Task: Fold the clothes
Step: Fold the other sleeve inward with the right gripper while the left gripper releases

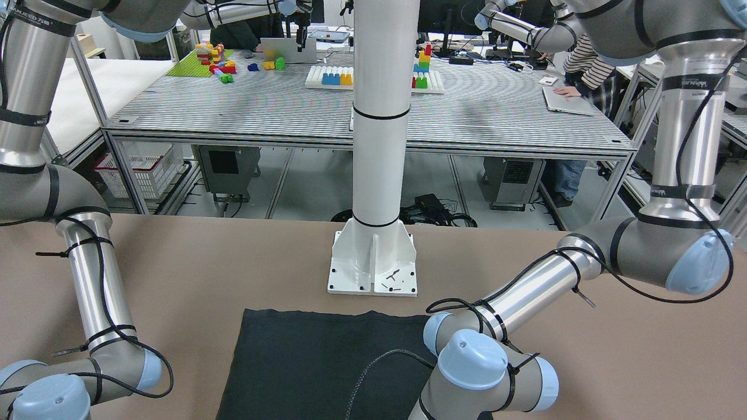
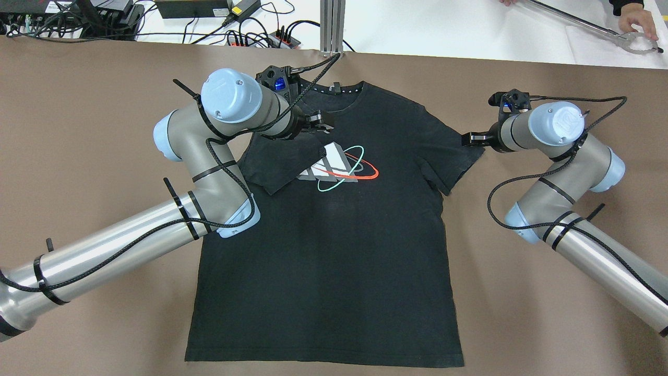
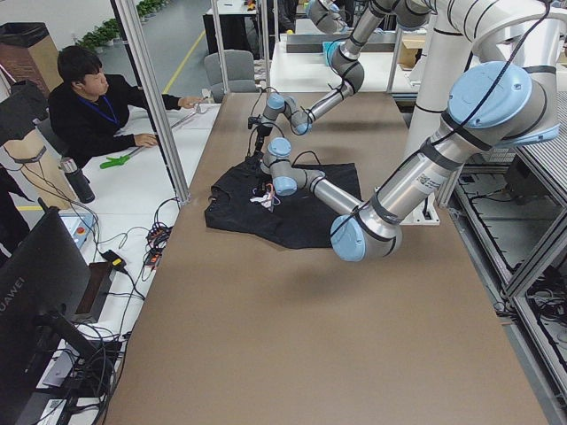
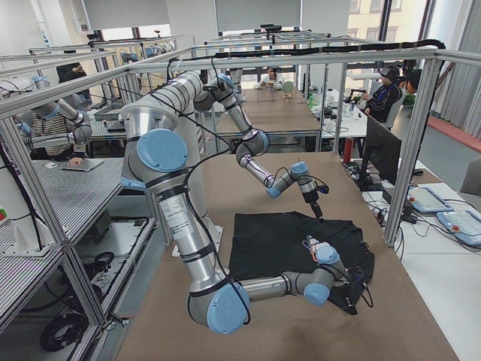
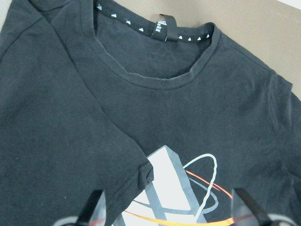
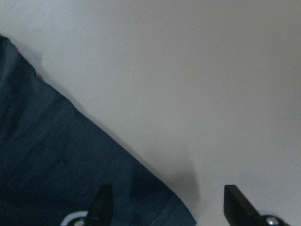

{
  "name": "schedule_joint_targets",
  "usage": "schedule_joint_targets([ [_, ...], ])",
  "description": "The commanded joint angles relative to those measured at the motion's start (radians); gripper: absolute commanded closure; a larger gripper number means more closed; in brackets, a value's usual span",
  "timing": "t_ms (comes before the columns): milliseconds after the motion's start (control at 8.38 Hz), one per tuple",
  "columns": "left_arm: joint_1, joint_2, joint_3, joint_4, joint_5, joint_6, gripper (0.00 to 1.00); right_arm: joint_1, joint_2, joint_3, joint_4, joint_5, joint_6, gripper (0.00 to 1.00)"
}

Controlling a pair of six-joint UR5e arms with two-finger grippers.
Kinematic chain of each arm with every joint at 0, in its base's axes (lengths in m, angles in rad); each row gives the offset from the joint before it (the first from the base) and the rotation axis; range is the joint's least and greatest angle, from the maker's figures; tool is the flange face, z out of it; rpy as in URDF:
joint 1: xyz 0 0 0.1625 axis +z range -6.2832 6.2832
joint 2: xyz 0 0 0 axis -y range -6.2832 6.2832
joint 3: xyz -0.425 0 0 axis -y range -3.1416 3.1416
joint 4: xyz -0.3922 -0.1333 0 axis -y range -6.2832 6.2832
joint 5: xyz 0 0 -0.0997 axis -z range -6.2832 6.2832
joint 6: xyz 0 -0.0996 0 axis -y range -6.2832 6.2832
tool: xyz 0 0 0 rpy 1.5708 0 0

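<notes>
Folding looks barely begun: the black T-shirt (image 2: 334, 250) has its folded sleeve (image 2: 276, 167) beneath the spread, empty left gripper (image 2: 321, 122), while the other sleeve (image 2: 454, 167) lies flat beside the spread, empty right gripper (image 2: 468, 138).

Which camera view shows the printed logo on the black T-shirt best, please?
The overhead exterior view: nearly the whole logo shows on the T-shirt, a folded sleeve overlapping one edge. The left wrist view crops it; side views show it tiny; the other two miss it.

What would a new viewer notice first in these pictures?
A black T-shirt lies flat on the brown table, a bright print on its chest. One sleeve is folded inward, the left hand open above it; the right hand, open, is at the other sleeve.
</notes>
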Motion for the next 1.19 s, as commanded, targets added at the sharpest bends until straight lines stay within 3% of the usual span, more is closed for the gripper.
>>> schedule_joint_targets([
  [0, 0.0, 0.001, 0.0, 0.0, 0.0, 0.001, 0.05, -0.007, -0.007, 0.0, 0.013, 0.0, 0.012, 0.43],
  [358, -0.002, 0.001, -0.002, 0.0, 0.002, 0.001, 0.05, -0.01, -0.018, 0.002, 0.016, -0.002, 0.012, 0.46],
  [597, -0.002, 0.001, -0.002, 0.0, 0.002, 0.001, 0.05, -0.012, -0.019, 0.002, 0.015, -0.003, 0.01, 0.63],
  [955, -0.003, 0.001, -0.005, 0.0, 0.0, 0.001, 0.05, -0.012, -0.019, 0.008, 0.016, -0.005, 0.01, 1.0],
  [1074, -0.006, 0.001, -0.012, 0.0, -0.008, 0.001, 0.05, -0.012, -0.015, 0.01, 0.016, -0.006, 0.013, 1.0],
])
